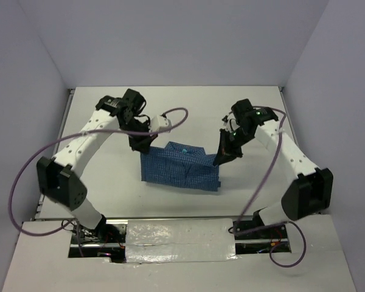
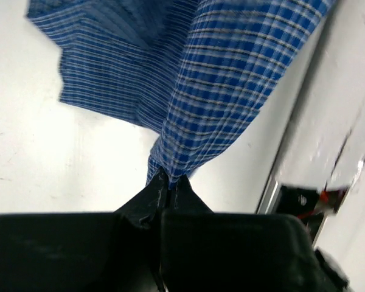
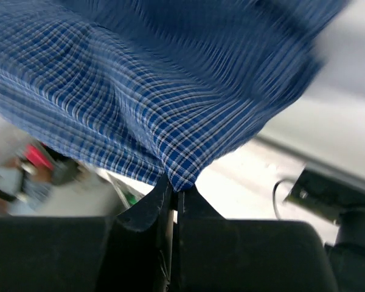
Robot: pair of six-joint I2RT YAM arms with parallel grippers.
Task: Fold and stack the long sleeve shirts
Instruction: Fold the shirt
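The blue finely checked shirt hangs folded between my two grippers above the middle of the white table, its lower part draping down to the table. My left gripper is shut on the shirt's upper left corner; in the left wrist view the cloth runs out of the closed fingertips. My right gripper is shut on the shirt's upper right corner; in the right wrist view the cloth spreads out from the closed fingertips. The sleeves are hidden in the folds.
The white table is walled by grey panels on the left, back and right. A grey taped strip and the arm bases lie along the near edge. Purple cables loop from both arms.
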